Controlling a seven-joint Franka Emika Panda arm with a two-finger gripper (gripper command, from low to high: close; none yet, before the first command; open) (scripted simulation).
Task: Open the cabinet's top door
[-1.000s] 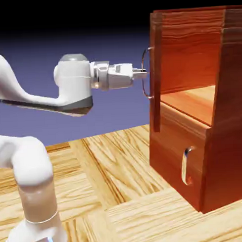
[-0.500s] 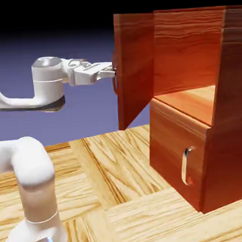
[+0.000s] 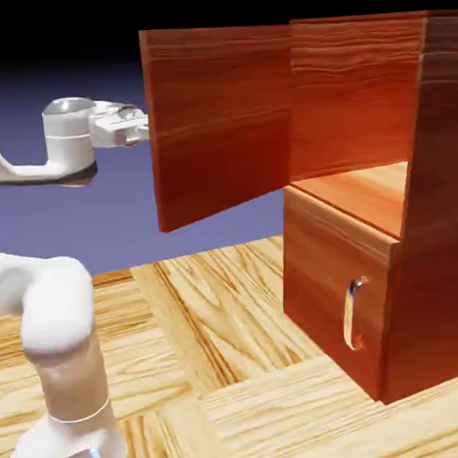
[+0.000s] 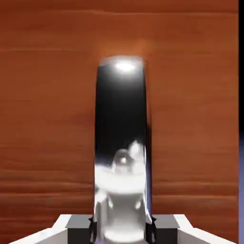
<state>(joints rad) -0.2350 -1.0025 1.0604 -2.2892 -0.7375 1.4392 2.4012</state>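
At the exterior view's left, the gripper (image 4: 122,228) reaches right to the far face of the top door (image 3: 219,125), its fingers closed down on the curved silver handle (image 4: 120,114), one fingertip against each side. The door stands wide open, swung out leftward from the cabinet (image 3: 429,215) at the right, upright above the tabletop (image 3: 237,335). Right of it, the upper compartment (image 3: 358,96) shows its reddish wood-grain wall and a bare stretch of orange-brown floor (image 3: 358,194). Below, the lower panel (image 3: 333,266) is shut, hiding its inside, with a smaller silver handle (image 3: 350,314) near its right edge
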